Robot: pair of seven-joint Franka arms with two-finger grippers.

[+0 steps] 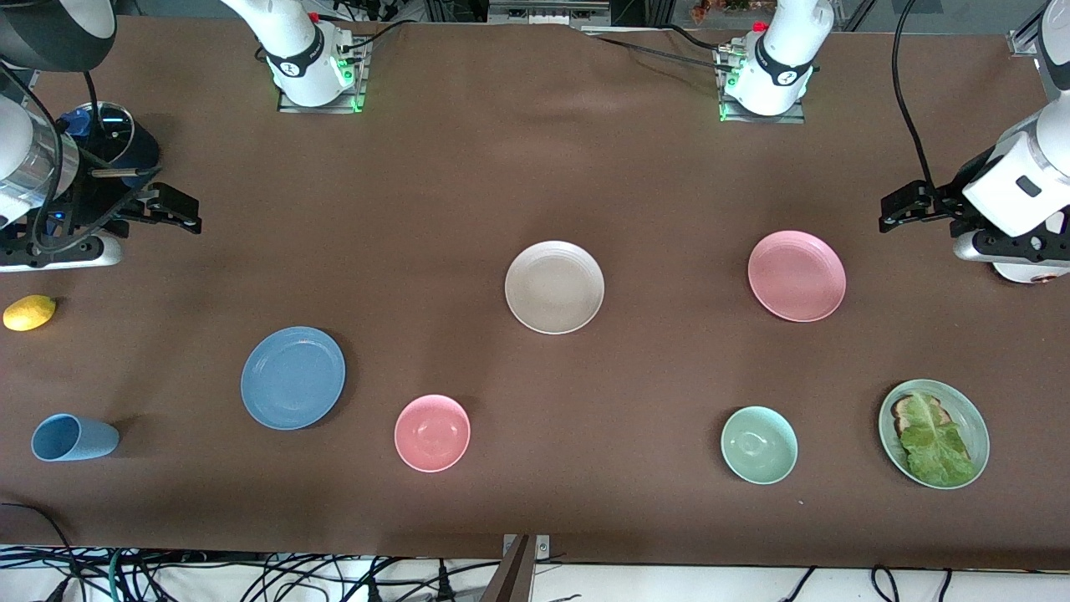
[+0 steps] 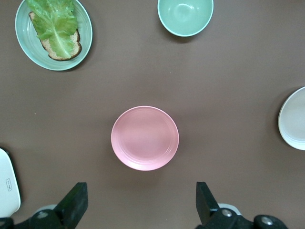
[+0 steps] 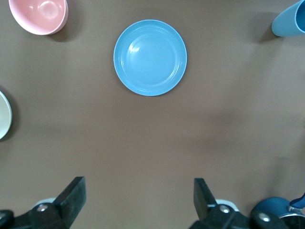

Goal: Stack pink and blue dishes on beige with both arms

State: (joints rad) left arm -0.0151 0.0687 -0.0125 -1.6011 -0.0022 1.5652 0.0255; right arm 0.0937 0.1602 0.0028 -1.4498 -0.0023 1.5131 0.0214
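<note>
At the right arm's end of the table, right gripper [image 1: 171, 209] hangs high over bare cloth, fingers spread wide, empty. Blue cup [image 1: 73, 438] lies on its side; blue plate [image 1: 292, 378] flat beside it, toward the middle. Pink bowl [image 1: 432, 432] next. Beige plate [image 1: 554, 287] mid-table, nothing on it. Pink plate [image 1: 796, 276] flat, toward the left arm's end. Left gripper [image 1: 903, 206] up over cloth near it, wide open, empty

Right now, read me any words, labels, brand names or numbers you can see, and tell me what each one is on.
No readable text anywhere.
Black bands on both arm bases: a white mark each, too small to read.
Plates, bowls, blue cup: unmarked.
</note>
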